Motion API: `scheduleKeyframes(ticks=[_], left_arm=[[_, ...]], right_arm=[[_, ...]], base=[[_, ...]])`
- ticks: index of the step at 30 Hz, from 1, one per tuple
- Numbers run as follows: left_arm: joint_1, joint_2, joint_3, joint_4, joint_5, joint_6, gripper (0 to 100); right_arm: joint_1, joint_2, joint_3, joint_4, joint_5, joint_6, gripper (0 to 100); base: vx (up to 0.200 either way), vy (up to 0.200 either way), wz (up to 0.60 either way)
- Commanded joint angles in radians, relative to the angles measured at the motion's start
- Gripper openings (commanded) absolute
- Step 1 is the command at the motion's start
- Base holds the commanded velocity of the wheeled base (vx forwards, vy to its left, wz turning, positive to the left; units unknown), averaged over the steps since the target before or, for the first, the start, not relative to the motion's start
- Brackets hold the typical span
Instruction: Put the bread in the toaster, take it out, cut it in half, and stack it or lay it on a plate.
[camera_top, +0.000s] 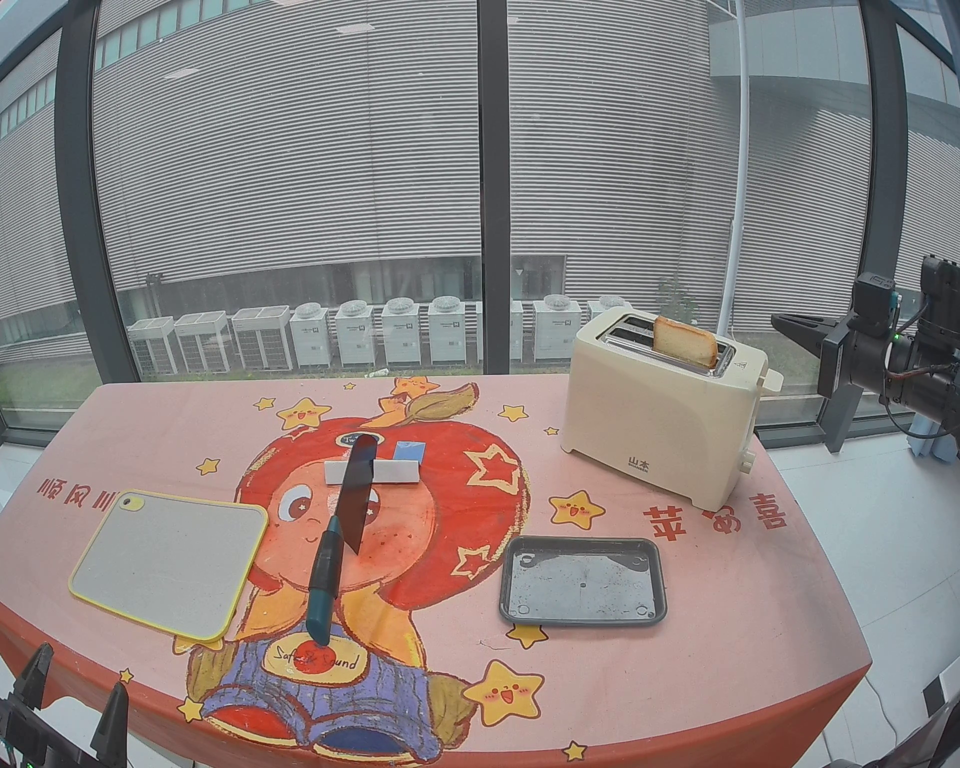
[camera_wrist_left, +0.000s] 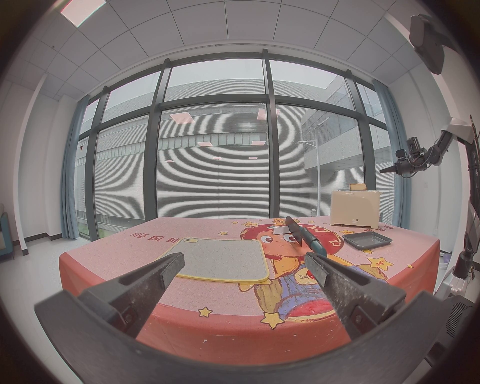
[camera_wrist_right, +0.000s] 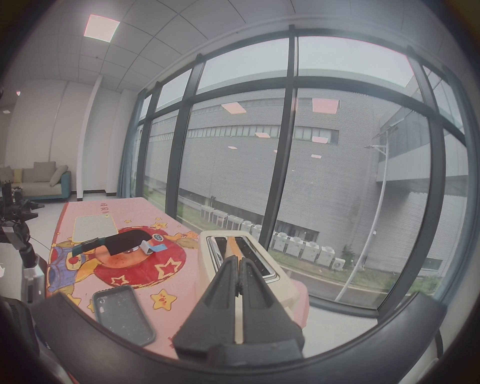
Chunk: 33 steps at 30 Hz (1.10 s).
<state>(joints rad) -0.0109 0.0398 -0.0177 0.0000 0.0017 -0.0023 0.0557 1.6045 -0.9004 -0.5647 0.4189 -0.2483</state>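
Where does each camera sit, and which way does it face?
Head view: on the robot's head, looking forward and down at the table with toaster, bread, knife, cutting board and tray; left gripper at the near edge, right gripper beside the toaster.
Left wrist view: low before the table's near edge, facing across it toward the window, between its own open fingers.
Right wrist view: raised beside the toaster, looking over its shut fingers along the table.
Shared: all three show toaster, knife, cutting board and tray.
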Motion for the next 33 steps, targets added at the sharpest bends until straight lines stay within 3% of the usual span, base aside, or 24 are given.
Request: scheduleKeyframes(ticks=[1, 3, 5, 9, 12, 19, 28, 33], left_arm=[[0.0, 0.002, 0.018, 0.0, 0.0, -0.001, 100], [0.0, 0.002, 0.018, 0.0, 0.001, -0.001, 100], [0.0, 0.0, 0.018, 0.0, 0.0, -0.001, 100], [0.0, 0.0, 0.018, 0.0, 0.0, -0.001, 100], [0.0, 0.0, 0.018, 0.0, 0.0, -0.001, 100], [0.0, 0.0, 0.018, 0.0, 0.001, -0.001, 100], [0.0, 0.0, 0.018, 0.0, 0.001, -0.001, 100], [0.0, 0.0, 0.018, 0.0, 0.0, -0.001, 100]], right_arm=[[-0.001, -0.005, 0.063, -0.087, -0.085, 0.009, 0], [-0.004, -0.005, 0.067, -0.107, -0.097, 0.017, 0], [-0.007, -0.005, 0.081, -0.144, -0.111, 0.11, 0], [-0.007, -0.012, 0.112, -0.215, -0.106, 0.207, 0], [-0.01, -0.017, 0.167, -0.279, -0.108, 0.228, 0], [0.033, 0.017, 0.216, -0.325, -0.112, 0.216, 0], [0.027, 0.035, 0.21, -0.328, -0.112, 0.219, 0], [-0.011, 0.088, 0.202, -0.33, -0.109, 0.219, 0]], base=[[0.0, 0.0, 0.0], [0.0, 0.0, 0.0], [0.0, 0.0, 0.0], [0.0, 0.0, 0.0], [0.0, 0.0, 0.0], [0.0, 0.0, 0.0], [0.0, 0.0, 0.0], [0.0, 0.0, 0.0]])
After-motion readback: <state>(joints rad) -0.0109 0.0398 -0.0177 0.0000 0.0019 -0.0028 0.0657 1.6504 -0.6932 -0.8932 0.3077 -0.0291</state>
